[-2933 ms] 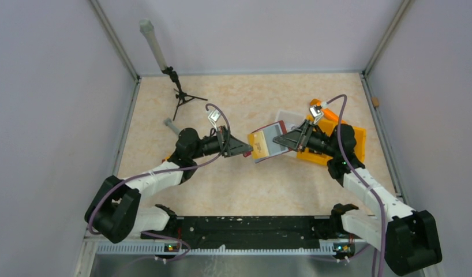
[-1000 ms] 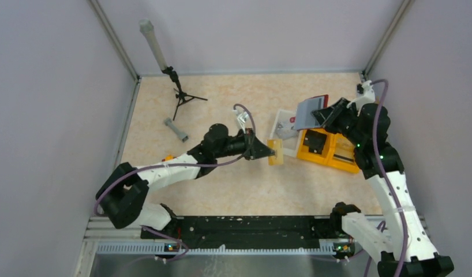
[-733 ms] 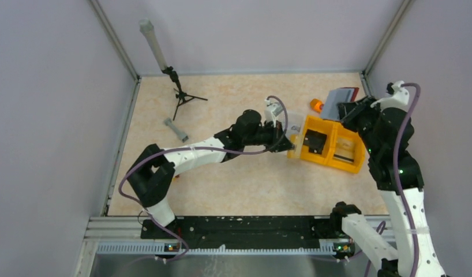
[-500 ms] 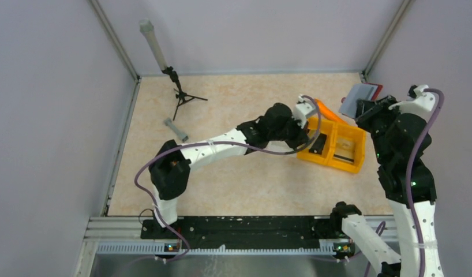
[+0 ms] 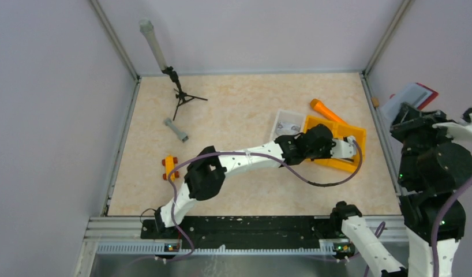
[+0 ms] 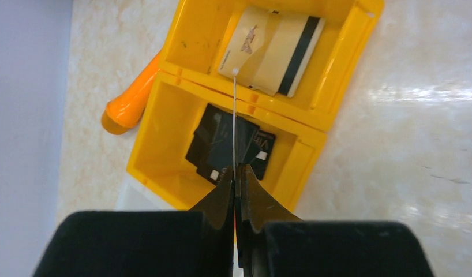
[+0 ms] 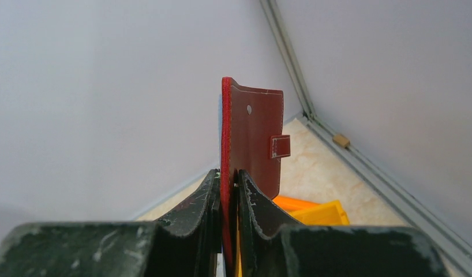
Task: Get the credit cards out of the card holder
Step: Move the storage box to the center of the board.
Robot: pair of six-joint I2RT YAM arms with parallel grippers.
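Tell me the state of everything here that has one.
Card holder: clamped upright in the right jaws.
Thin card: edge-on, pinched in the shut left jaws over the orange tray.
Tan card: lying flat in one tray compartment.
Black item: lying in the other compartment.

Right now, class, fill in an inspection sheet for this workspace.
Surface: beige table.
Job's things: red holder gripped upright by right hand; thin card edge-on in left hand over orange tray; tan card in one compartment, black items in the other.
Clutter: tripod, grey cylinder, orange block, white tray, orange marker.
Hands: both shut on their loads.
Cables: purple cable loops beside the orange tray.
Surroundings: grey walls, front rail.
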